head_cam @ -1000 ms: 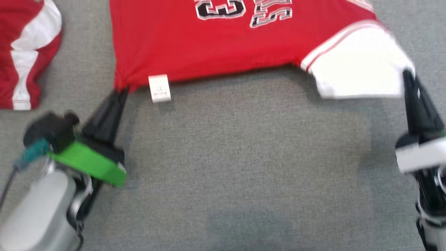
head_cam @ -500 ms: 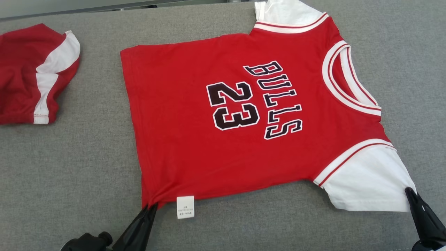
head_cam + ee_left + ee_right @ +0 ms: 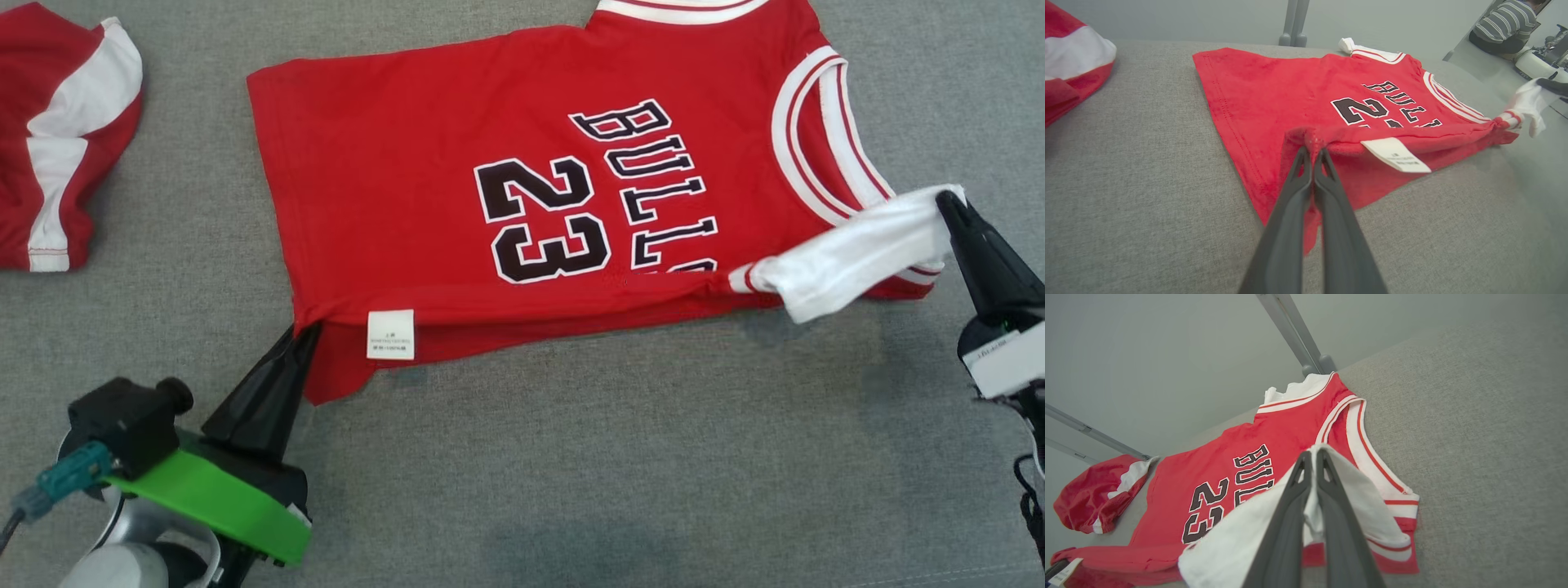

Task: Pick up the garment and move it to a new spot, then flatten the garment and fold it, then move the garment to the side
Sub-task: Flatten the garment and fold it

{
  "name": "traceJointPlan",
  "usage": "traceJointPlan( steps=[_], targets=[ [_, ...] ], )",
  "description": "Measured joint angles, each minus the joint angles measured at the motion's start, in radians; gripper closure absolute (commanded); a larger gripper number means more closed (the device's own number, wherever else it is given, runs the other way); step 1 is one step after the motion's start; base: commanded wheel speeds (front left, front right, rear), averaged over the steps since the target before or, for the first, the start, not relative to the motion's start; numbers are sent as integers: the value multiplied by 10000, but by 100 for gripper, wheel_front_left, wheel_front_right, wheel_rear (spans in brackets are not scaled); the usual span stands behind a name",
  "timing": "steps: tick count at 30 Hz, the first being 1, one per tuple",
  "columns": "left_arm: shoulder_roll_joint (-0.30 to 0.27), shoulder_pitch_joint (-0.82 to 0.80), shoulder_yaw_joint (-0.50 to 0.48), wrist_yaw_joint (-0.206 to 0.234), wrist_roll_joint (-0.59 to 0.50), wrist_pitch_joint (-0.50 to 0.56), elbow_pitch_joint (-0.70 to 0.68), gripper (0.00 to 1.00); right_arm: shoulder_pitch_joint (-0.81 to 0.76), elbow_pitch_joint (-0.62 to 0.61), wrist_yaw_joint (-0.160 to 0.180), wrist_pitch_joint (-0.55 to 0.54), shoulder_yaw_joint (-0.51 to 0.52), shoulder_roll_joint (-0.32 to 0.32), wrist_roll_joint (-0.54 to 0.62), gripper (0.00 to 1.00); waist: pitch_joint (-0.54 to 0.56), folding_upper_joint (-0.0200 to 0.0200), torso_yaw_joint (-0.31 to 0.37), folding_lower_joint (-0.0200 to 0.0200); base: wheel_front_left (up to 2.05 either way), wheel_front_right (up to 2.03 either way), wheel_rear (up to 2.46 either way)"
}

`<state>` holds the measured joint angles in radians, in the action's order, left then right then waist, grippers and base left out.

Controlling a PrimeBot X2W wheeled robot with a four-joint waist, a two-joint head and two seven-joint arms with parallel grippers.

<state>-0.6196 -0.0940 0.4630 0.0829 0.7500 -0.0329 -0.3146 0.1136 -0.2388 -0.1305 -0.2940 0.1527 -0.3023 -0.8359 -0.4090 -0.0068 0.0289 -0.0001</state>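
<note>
Head view: "BULLS 23" jersey (image 3: 408,204) tight in left tool (image 3: 306,331) and right tool (image 3: 947,198)

Jersey (image 3: 392,180), near edge: lifting off the tabletop (image 3: 571,457) and doubling back over the red body, partly covering the last letter of the lettering (image 3: 645,163).
Hem corner (image 3: 335,367): moving up-frame, pinched in the left pincer (image 3: 307,328).
White sleeve (image 3: 849,257): swinging from lower right up to the right edge, across the collar (image 3: 784,147), pinched in the right pincer (image 3: 947,198).
Label (image 3: 390,335): riding up with the fold.
</note>
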Motion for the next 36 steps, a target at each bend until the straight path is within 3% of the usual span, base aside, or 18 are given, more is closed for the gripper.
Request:
traceJointPlan(
  steps=[9,15,16,17,18,19,22,24,31,36],
  targets=[
    [1208,-2016,272,146,644,989,2234,100,2721,2606,0,-491,-817,255,903,100,-408,0,-357,0,0,0,0],
    [1722,-2980,642,-36,539,1208,3492,100,3689,3643,0,-608,-1122,307,1407,100,-656,0,-475,0,0,0,0],
    [1751,-3085,675,-42,516,1256,3630,100,3822,3787,0,-608,-1099,311,1515,88,-686,0,-491,1,0,0,0],
    [1766,-3169,686,-42,483,1258,3760,100,3936,3904,0,-591,-1053,305,1685,59,-711,0,-506,0,0,0,0],
    [1764,-3235,719,-38,460,1294,3877,100,4052,4006,0,-541,-980,311,1841,8,-729,0,-516,0,0,0,0],
    [1762,-3280,732,-38,454,1369,3969,100,4164,4125,0,-474,-884,307,2010,0,-739,0,-525,0,0,0,0],
    [1758,-3325,780,8,431,1467,4219,53,4452,4337,0,-343,-667,293,2470,0,-714,0,-542,0,0,0,0],
    [1833,-3307,763,27,568,1498,4247,0,4537,4293,0,-284,-677,274,2627,0,-646,0,-546,0,0,0,0],
    [1804,-2372,867,357,823,1722,3279,0,3783,2888,0,-288,-1030,-435,2938,0,-200,0,-538,0,0,0,0],
    [1248,-1168,926,560,1239,2228,1716,0,2215,1768,-10,-1120,-1337,-1275,3864,0,109,0,-449,0,0,0,0]
  ],
)
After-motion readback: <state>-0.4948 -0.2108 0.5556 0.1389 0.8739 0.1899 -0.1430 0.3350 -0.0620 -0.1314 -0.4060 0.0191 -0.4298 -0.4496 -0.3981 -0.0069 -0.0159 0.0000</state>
